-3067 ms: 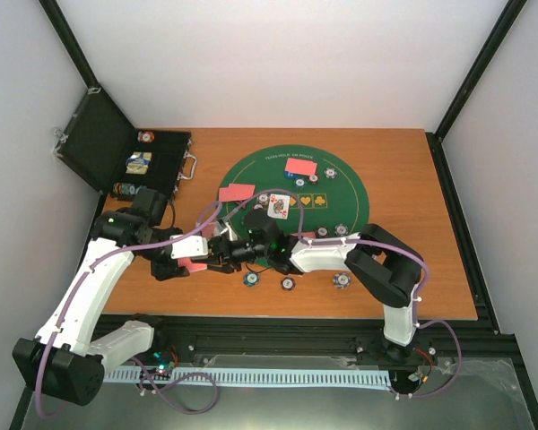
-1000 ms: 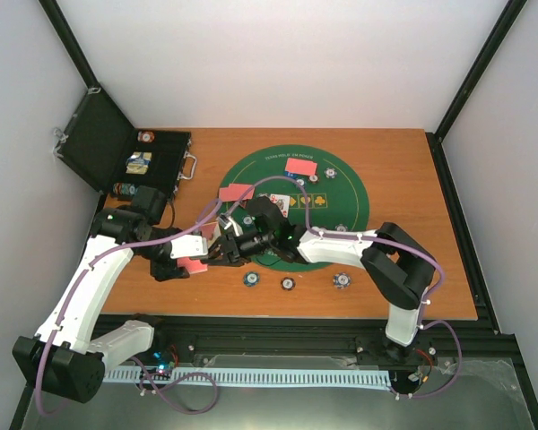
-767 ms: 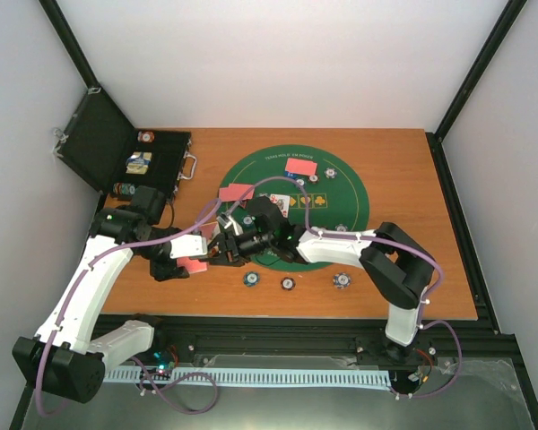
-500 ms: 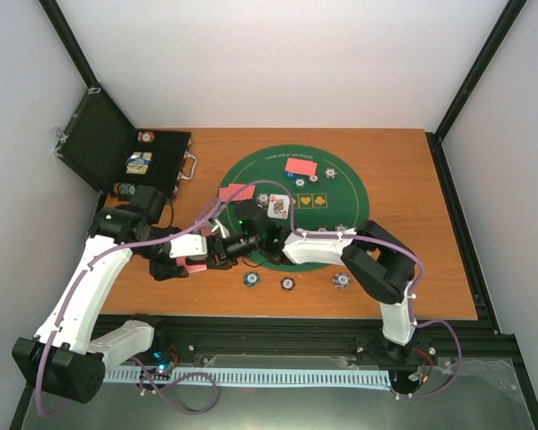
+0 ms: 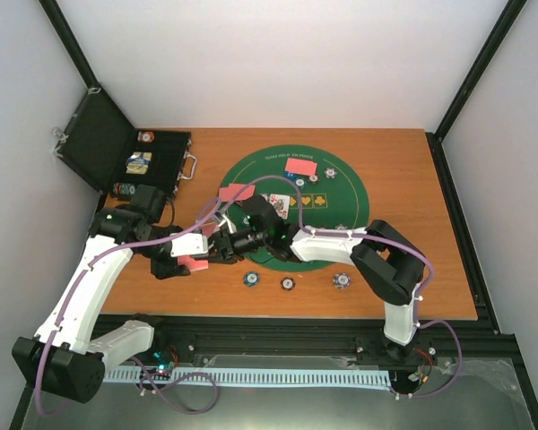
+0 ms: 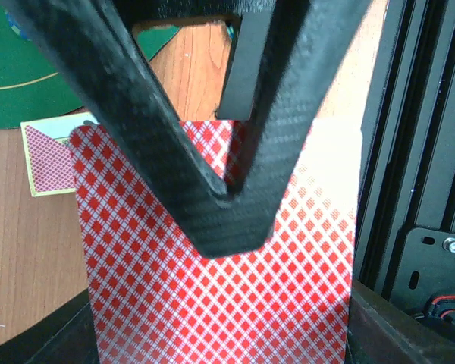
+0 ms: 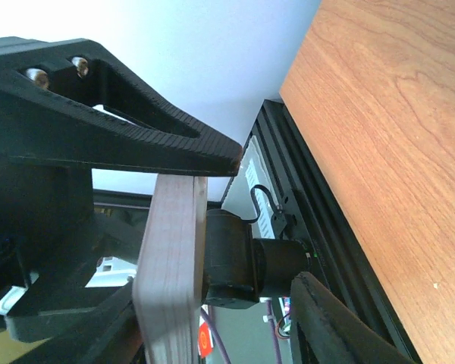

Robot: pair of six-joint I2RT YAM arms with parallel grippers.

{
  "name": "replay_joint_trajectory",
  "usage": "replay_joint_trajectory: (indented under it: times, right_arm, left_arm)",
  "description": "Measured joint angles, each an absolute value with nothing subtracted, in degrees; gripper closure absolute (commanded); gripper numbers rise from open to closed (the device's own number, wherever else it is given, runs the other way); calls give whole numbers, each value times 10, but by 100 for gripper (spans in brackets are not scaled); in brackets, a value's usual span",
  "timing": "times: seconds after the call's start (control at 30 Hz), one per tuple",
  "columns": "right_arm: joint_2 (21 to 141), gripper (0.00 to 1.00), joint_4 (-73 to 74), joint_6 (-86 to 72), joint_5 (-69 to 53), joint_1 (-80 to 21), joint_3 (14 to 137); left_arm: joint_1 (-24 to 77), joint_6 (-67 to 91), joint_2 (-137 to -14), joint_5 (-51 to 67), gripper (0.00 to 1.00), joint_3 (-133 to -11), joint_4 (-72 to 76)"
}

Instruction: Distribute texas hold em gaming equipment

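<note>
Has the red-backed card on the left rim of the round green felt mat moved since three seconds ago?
No. The red-backed card still overlaps the green felt mat at the same left-rim spot.

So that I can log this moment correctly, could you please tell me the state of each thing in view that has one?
Case: open, lid raised.
Left gripper: shut on a stack of red-backed cards.
Right gripper: at that stack; part open.
Far card, on the mat: face down.
Left card, at the mat's edge: face down.
Middle card, partly hidden: face up.
</note>
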State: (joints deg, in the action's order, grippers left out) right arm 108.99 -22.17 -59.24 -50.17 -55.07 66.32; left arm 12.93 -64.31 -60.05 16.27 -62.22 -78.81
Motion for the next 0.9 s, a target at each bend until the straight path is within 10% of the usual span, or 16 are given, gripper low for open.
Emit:
replay_joint_trajectory:
  times: [0.27, 0.5, 0.9]
  right_arm:
    - [1067, 66, -181, -567, -499, -541, 663]
    - [1058, 47, -154, -562, -485, -541, 663]
    - [1074, 71, -277, -643, -470, -579, 656]
  left_arm:
    - [129, -643, -601, 162, 99, -622, -785]
    - [129, -644, -601, 152, 99, -618, -786]
    - [129, -644, -600, 155, 99, -618, -787]
